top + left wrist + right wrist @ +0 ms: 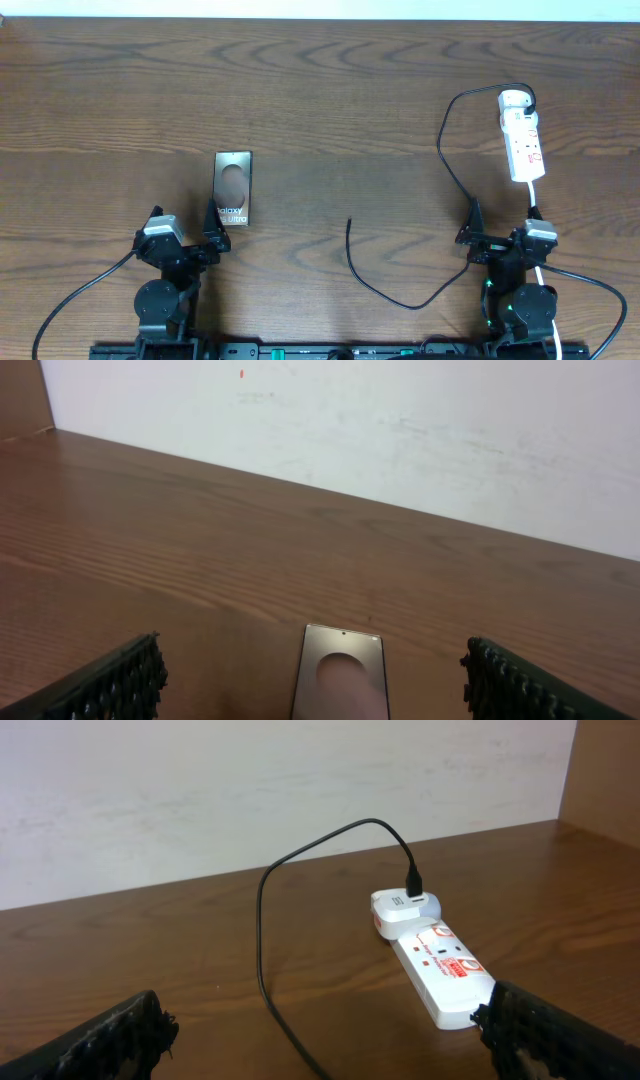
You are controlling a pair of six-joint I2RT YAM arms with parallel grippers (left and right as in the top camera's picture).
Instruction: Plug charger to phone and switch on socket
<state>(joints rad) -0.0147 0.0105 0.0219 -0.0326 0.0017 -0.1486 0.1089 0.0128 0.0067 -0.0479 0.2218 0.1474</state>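
Observation:
The phone (233,188) lies flat on the table left of centre, screen up, just beyond my left gripper (183,220). That gripper is open, and the phone (340,678) shows between its fingers. The white socket (524,140) lies at the far right, with the charger (440,150) plugged into its far end (514,100). The black cable loops left, runs down past my right gripper (503,225) and ends at a free tip (348,222) mid-table. My right gripper (322,1020) is open and empty; the socket (440,970) and charger (262,940) lie ahead of it.
A white wall (400,430) rises behind the table's far edge. The socket's white cord (540,270) runs down over the right arm base. Both arm bases (160,300) sit at the near edge of the wooden table (330,110).

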